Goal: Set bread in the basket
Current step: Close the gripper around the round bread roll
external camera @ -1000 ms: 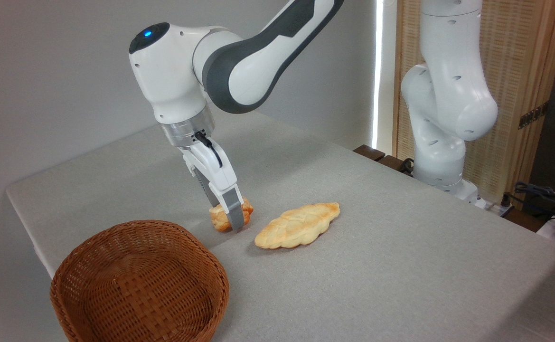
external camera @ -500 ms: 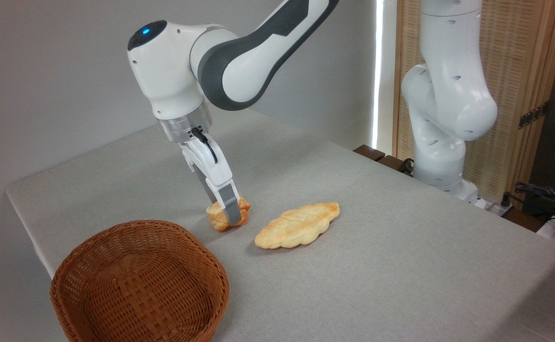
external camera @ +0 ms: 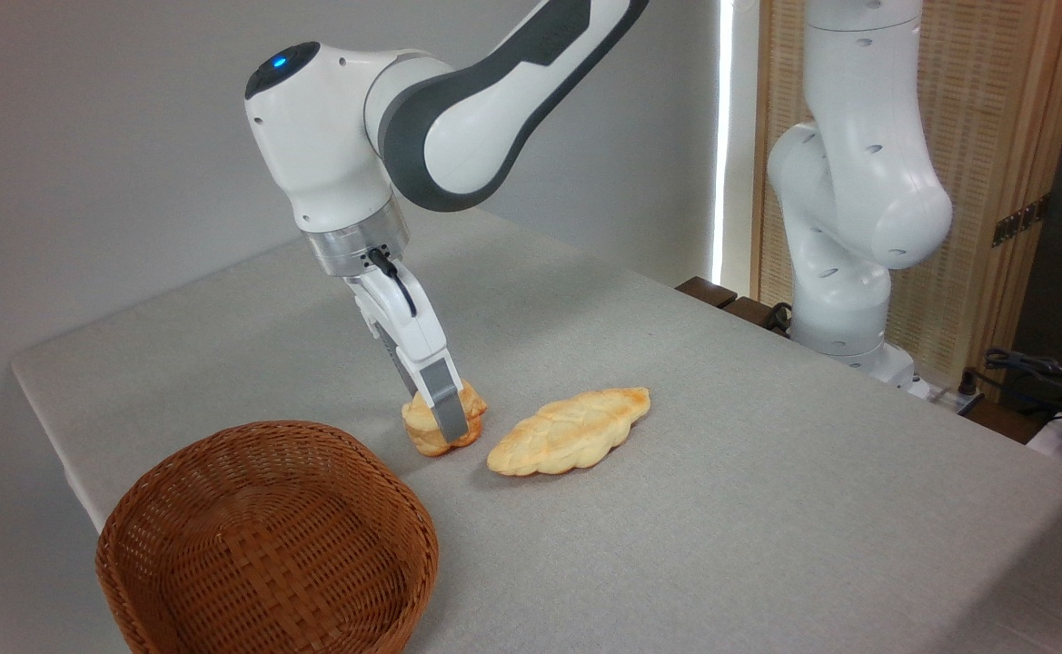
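The pincer [external camera: 444, 425] was seen open around the bread [external camera: 442, 427], low on the worktop [external camera: 721, 472]; the basket [external camera: 267, 540] lay down-left of it, near, its mouth upward.

Bread [external camera: 423, 429]: small golden-tan bun with lumpy layered sides, sitting upright on the grey table, just beyond the basket's far rim. Basket [external camera: 267, 536]: round, shallow, reddish-brown woven wicker, standing upright near the table's front-left edge, holding nothing visible.
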Controlling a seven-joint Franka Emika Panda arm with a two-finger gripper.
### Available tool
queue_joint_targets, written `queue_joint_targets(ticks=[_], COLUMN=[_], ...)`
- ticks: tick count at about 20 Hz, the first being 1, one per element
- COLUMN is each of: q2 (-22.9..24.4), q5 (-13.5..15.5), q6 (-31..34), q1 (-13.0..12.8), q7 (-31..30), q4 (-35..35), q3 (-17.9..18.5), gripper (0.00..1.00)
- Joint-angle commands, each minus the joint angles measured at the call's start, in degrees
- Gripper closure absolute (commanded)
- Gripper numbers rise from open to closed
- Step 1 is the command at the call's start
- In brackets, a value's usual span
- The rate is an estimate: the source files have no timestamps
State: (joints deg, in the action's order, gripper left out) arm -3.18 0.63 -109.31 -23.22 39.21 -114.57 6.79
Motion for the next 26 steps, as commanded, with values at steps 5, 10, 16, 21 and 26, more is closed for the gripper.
queue_joint_targets(ticks=[5,10,16,21,26], q2=[-0.3,-0.4,-0.3,-0.2,0.2], q5=[-1.7,-1.6,-1.6,-1.6,-1.3], q6=[0.1,0.4,0.4,0.4,0.8], q1=[-0.3,-0.4,-0.4,-0.3,-0.3], q7=[0.8,1.0,1.2,1.2,1.1], q4=[-0.2,-0.1,-0.1,0.0,1.1], q3=[0.1,0.0,0.0,0.0,0.1], gripper=[0.00,0.05,0.42,0.42,0.42])
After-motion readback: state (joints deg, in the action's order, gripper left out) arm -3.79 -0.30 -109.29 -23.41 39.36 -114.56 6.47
